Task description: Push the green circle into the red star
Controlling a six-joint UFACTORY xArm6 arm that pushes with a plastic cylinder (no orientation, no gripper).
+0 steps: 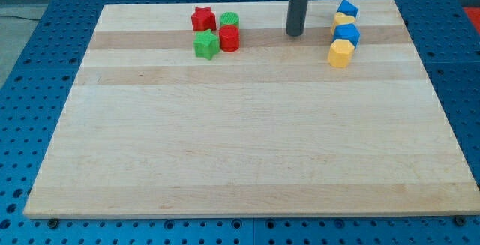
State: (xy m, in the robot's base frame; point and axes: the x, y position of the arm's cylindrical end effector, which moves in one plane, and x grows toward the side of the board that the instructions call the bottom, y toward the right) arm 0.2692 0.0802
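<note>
The green circle (230, 19) sits near the view's top, left of centre, just right of the red star (202, 19) with a narrow gap between them. A red cylinder-like block (229, 38) touches the green circle from below. A green star (206, 45) lies just left of that red block. My tip (294, 34) stands on the board to the right of this cluster, well apart from the green circle.
A column of blocks stands right of my tip: a blue block (346, 9), a yellow block (343, 20), a blue block (346, 34) and a yellow hexagon (340, 53). The wooden board (247, 140) lies on a blue perforated table.
</note>
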